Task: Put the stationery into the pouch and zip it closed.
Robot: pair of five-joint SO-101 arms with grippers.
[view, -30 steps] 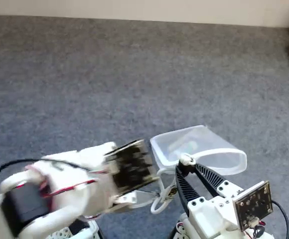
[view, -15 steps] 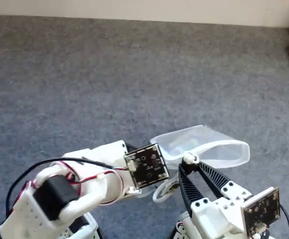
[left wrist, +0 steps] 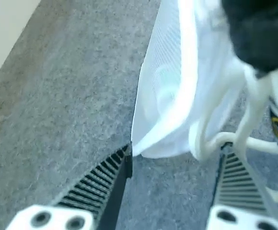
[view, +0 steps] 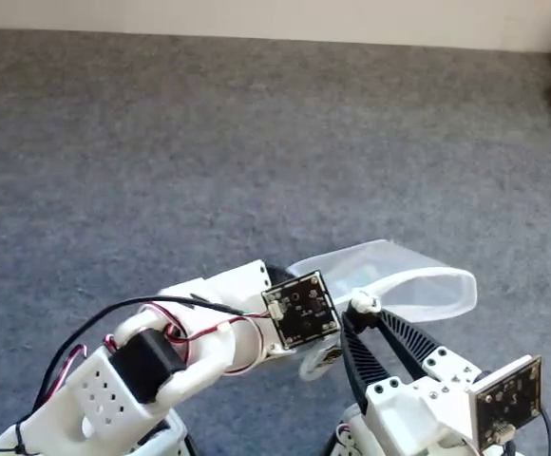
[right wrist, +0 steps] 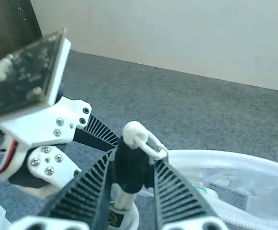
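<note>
The translucent white pouch (view: 404,280) lies on the grey carpet with stationery (right wrist: 225,190) showing through its wall. Its black zipper pull (right wrist: 129,167) with a white bead (view: 360,304) stands upright at the pouch's near end. My right gripper (right wrist: 134,160) is shut on that pull, and its black fingers (view: 389,342) come in from the lower right. My left gripper (left wrist: 176,151) is open, one finger on each side of the pouch's corner (left wrist: 148,146). In the high view the left wrist's camera board (view: 301,309) covers that gripper, right beside the pull.
A white cord loop (left wrist: 247,129) hangs from the pull near the left gripper's fingers. Grey carpet (view: 161,161) stretches to the back and left. A pale wall (view: 275,17) runs along the far edge.
My left arm has swung to the right and forward, bringing its open gripper up to the pouch's near corner. The right gripper has kept its hold on the pull, and the pouch barely shifted.
</note>
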